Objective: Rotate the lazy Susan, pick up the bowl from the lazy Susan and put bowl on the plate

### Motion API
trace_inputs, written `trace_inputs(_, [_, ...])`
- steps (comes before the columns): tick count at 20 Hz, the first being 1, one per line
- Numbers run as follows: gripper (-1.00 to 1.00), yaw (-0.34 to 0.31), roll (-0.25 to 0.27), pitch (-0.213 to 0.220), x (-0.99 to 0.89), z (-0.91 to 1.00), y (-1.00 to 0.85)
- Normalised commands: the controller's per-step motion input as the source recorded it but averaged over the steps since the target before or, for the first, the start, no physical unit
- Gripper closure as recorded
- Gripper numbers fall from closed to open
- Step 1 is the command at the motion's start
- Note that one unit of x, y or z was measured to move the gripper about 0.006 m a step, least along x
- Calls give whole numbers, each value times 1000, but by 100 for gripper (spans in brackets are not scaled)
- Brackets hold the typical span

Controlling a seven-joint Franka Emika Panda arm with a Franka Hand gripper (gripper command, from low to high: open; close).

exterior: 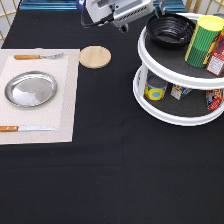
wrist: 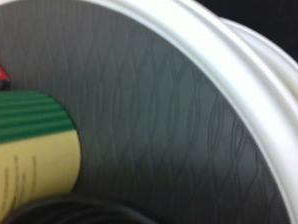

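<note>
The glossy black bowl [exterior: 170, 30] sits on the top shelf of the white two-tier lazy Susan [exterior: 165, 75] at the exterior view's upper right. My gripper [exterior: 159, 10] hangs at the exterior view's top edge, just above the bowl's far rim, at the end of the grey hand reaching in from the left. The wrist view shows the dark grey shelf and white rim of the lazy Susan [wrist: 228, 75] from close by, with a sliver of the bowl's black rim [wrist: 78, 212]. The shiny metal plate [exterior: 31, 89] lies bare on a placemat at the exterior view's left.
A green and yellow can [exterior: 202, 40] and a red box [exterior: 217, 57] stand beside the bowl on the top shelf. A small can and some boxes stand on the lower shelf. A fork [exterior: 37, 56] and knife [exterior: 25, 128] flank the plate on the placemat [exterior: 62, 105]. A wooden coaster [exterior: 95, 56] lies nearby.
</note>
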Motion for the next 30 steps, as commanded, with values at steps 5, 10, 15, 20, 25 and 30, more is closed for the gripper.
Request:
trace_inputs(5, [-100,-66,-132,-5,-691,-86,440])
trace_inputs(10, [-100,-59,-126,-52,-703,-178,325])
trace_inputs(15, [-100,-42,-122,-159,-685,-275,111])
trace_inputs(20, [-100,-27,-118,-271,-595,-201,171])
trace_inputs(25, [-100,-11,-114,-267,-605,-11,331])
trace_inputs(30, [-100,1,-102,-156,-485,0,323])
